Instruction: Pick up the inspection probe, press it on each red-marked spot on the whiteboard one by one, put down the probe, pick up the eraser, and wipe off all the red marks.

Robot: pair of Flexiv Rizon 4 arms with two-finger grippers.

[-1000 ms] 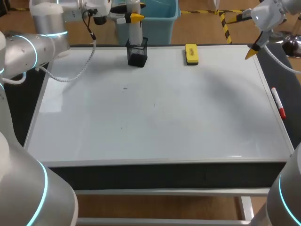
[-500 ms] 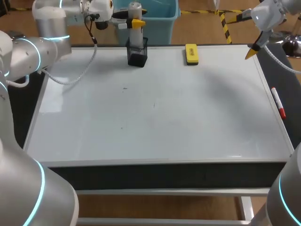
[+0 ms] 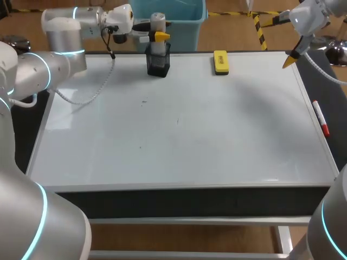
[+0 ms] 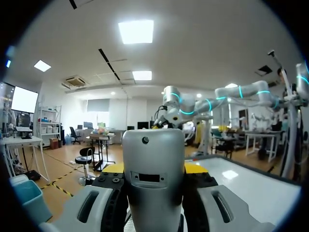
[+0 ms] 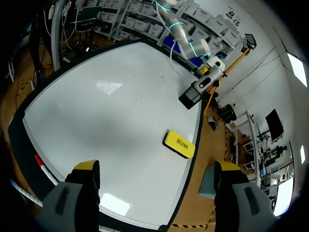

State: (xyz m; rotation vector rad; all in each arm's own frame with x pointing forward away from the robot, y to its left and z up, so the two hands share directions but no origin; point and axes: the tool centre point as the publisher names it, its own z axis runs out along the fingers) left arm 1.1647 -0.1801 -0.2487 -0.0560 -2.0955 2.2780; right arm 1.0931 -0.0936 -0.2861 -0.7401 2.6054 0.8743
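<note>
The white inspection probe (image 3: 157,27) stands upright with its lower end inside the black mesh holder (image 3: 158,62) at the whiteboard's (image 3: 217,141) far edge. My left gripper (image 3: 157,36) is shut on the probe's upper part. In the left wrist view the probe's grey body (image 4: 154,179) fills the space between the fingers. The yellow eraser (image 3: 220,62) lies flat to the right of the holder. My right gripper (image 3: 290,58) hangs open and empty above the far right corner; in its wrist view the eraser (image 5: 179,144) and the holder (image 5: 192,95) lie ahead of it. The board shows only a few faint small marks (image 3: 143,101).
A red marker (image 3: 320,117) lies along the board's right rim, also in the right wrist view as the marker (image 5: 44,168). A grey cable (image 3: 87,89) from my left arm droops over the board's far left part.
My left gripper has come down with the probe, sinking it deeper into the holder, and the left forearm has swung further over the far edge. The right arm has kept still.
</note>
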